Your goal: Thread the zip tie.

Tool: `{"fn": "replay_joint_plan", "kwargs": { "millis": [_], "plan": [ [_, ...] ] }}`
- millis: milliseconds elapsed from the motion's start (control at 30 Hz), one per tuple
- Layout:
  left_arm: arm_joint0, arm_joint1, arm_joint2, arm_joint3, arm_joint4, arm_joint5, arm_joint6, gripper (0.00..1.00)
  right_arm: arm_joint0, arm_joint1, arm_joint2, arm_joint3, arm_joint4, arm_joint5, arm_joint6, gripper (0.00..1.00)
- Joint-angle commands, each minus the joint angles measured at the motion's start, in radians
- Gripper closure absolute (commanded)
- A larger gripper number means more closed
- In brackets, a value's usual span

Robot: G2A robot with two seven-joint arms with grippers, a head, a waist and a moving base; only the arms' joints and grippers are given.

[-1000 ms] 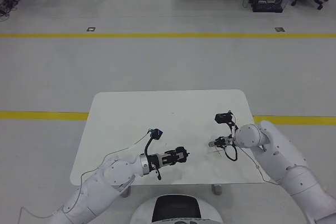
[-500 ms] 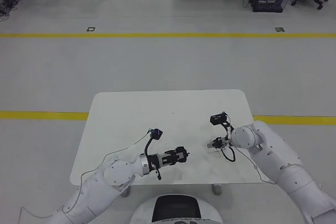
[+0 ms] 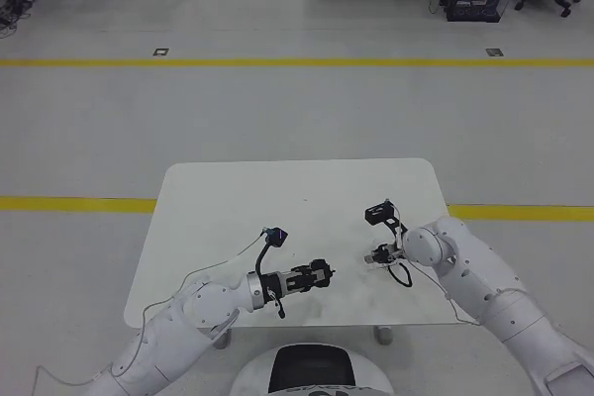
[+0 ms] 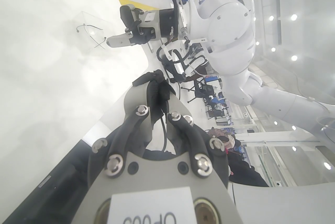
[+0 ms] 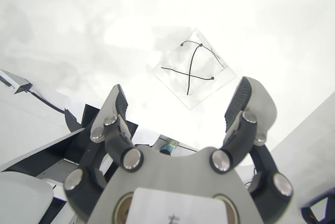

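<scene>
— Black and thin: zip ties (image 5: 190,75), three as far as can be told, lying crossed over one another inside a clear box (image 5: 206,90).

— Sitting where?

— On the right half of the white table (image 3: 277,198), roughly midway between the far and near edges.

— And the right claw (image 5: 180,89)?

— Poised right at that box, spread wide, gripping nothing. Ribbed pads (image 5: 236,99) facing each other, with the ties in the gap beyond them and none touched. From the other wrist, one finger close by the box's edge. Touching or not, cannot tell.

— Left claw (image 4: 154,79)?

— Well apart from the box, held up over the table near the front edge, aimed across toward the right claw. Tips pinched together, with nothing visible between them.
</scene>
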Motion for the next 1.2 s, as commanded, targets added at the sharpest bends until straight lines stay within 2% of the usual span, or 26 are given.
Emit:
{"fn": "replay_joint_plan", "kwargs": {
  "millis": [0,267,400,467,500,567,900,1167],
  "plan": [
    [0.0,0.0,0.0,0.0,0.0,0.0,0.0,1.0,0.002,-0.001,-0.001,0.002,-0.001,-0.002,0.005,0.0],
    [0.0,0.0,0.0,0.0,0.0,0.0,0.0,1.0,-0.009,-0.001,0.001,-0.003,-0.016,-0.003,-0.02,0.0],
    [0.0,0.0,0.0,0.0,0.0,0.0,0.0,1.0,-0.014,-0.001,0.006,-0.024,-0.041,0.022,0.0,0.0],
    [0.0,0.0,0.0,0.0,0.0,0.0,0.0,1.0,-0.017,-0.001,0.008,-0.028,-0.049,0.036,0.004,0.36],
    [0.0,0.0,0.0,0.0,0.0,0.0,0.0,1.0,-0.018,-0.002,0.008,-0.027,-0.051,0.039,0.004,0.48],
    [0.0,0.0,0.0,0.0,0.0,0.0,0.0,1.0,-0.02,-0.004,0.008,-0.022,-0.049,0.039,0.003,0.56],
    [0.0,0.0,0.0,0.0,0.0,0.0,0.0,1.0,-0.014,-0.018,0.0,0.031,-0.036,0.027,-0.02,0.58],
    [0.0,0.0,0.0,0.0,0.0,0.0,0.0,1.0,0.004,-0.038,-0.023,0.101,-0.021,0.022,-0.045,0.61]
  ]
}}
